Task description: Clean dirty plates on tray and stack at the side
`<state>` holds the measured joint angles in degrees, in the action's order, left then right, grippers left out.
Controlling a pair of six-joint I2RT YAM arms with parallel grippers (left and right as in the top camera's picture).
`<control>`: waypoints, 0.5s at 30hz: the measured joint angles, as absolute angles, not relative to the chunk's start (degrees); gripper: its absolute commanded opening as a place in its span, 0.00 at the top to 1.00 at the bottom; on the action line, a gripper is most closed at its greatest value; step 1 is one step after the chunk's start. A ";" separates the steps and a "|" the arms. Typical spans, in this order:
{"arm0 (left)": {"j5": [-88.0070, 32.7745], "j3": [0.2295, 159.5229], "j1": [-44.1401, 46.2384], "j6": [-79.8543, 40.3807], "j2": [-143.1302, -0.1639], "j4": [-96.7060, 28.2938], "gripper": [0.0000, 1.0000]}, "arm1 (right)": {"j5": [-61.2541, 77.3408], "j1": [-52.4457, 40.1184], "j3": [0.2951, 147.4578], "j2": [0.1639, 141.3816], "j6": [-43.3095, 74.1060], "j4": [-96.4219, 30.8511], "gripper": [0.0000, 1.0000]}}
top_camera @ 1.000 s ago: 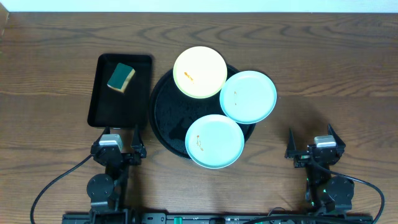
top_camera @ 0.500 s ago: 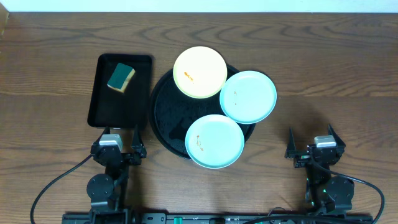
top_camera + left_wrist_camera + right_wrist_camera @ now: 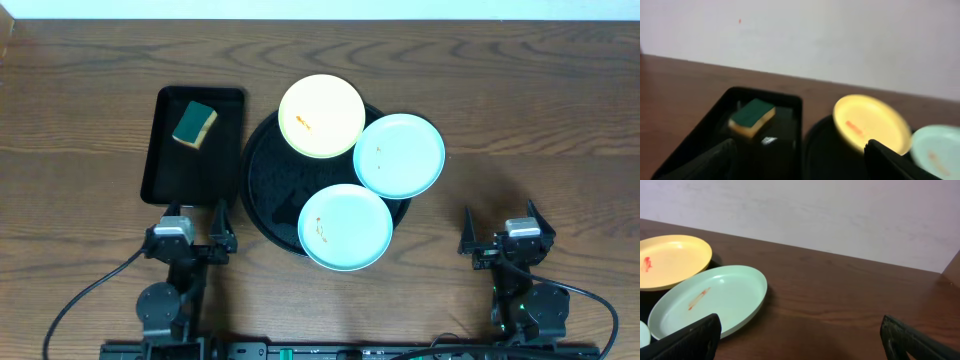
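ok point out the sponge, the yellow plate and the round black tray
sponge (image 3: pixel 194 123), overhead view, middle of its green top
yellow plate (image 3: pixel 321 116), overhead view, centre of its face
round black tray (image 3: pixel 270 180), overhead view, bare speckled patch on its left side

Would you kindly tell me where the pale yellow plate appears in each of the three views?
Overhead: yellow plate top centre, overlapping the round tray at its far rim.
Left wrist: right of centre.
Right wrist: far left edge.
Shared landmark: the orange smear on it, seen in all three.
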<state>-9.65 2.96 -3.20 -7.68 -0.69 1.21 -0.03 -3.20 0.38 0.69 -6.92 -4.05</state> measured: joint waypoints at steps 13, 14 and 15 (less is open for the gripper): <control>-14.70 61.56 -3.20 -10.20 -32.93 -29.10 0.19 | -0.03 -3.20 0.38 0.71 -6.94 -4.10 0.01; -15.29 68.38 -3.20 -9.58 -37.85 -35.90 0.19 | -0.08 -3.20 0.38 0.69 -6.94 -3.90 0.01; -15.81 75.40 -3.20 -8.99 -42.98 -41.76 0.19 | -0.05 -3.20 0.38 0.62 -6.92 -4.08 0.01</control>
<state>-15.81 75.40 -3.20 -8.99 -42.98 -41.76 -0.05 -3.20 0.38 0.62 -6.92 -4.08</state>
